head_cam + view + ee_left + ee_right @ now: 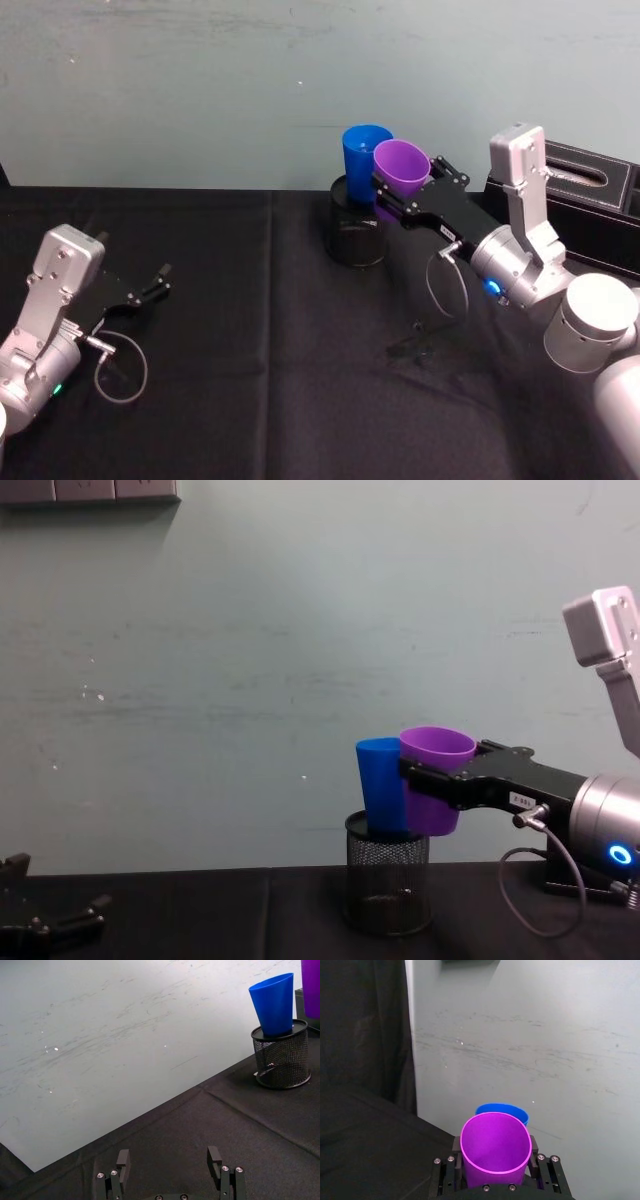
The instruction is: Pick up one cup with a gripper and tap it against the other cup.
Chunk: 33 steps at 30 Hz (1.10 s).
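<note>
My right gripper is shut on the purple cup and holds it in the air, tilted, with a small gap between it and the blue cup. The blue cup stands upright on an upturned black mesh pen holder at the back of the table. From the side, the purple cup overlaps the blue cup near its top. The right wrist view looks into the purple cup, with the blue cup's rim just behind it. My left gripper rests open, low at the left.
A black cloth covers the table up to a pale wall. A black box sits at the back right, behind my right arm. A grey cable loop hangs under the right wrist.
</note>
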Motion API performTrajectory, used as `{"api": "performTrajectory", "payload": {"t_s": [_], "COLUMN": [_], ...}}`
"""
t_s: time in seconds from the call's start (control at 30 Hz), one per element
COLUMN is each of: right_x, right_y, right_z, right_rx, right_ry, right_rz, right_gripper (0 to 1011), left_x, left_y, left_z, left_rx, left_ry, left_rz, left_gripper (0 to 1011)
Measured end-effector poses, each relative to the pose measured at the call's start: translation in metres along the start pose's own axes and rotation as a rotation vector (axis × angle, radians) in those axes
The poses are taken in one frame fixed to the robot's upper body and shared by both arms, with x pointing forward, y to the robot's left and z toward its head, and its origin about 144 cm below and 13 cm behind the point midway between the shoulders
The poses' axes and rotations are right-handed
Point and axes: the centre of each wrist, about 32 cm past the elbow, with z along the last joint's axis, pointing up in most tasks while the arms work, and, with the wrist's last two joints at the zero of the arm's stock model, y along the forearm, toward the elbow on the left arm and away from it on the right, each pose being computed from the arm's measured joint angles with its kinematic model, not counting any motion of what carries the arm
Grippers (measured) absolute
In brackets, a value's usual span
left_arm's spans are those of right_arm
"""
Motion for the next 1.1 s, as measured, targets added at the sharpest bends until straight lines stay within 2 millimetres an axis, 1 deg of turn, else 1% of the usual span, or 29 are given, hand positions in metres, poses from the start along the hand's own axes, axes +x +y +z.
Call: {"api": "performTrajectory", "payload": {"t_s": [0.63,1.1], "right_x": [0.005,0.008], "right_y": [0.012,0.017], "right_z": [0.001,0.001], "right_rx": [0.007,0.011], "right_ry": [-0.007,-0.012], "right_rz": [0.009,0.013], "right_gripper": [731,731], "left_x": [0.0,0.0], "left_y": [0.0,0.0], "left_z": [0.0,0.0], "left_rx": [0.0,0.0], "left_ry": [0.0,0.0], "left_rz": [0.0,0.0], "left_gripper": [1012,1011]}}
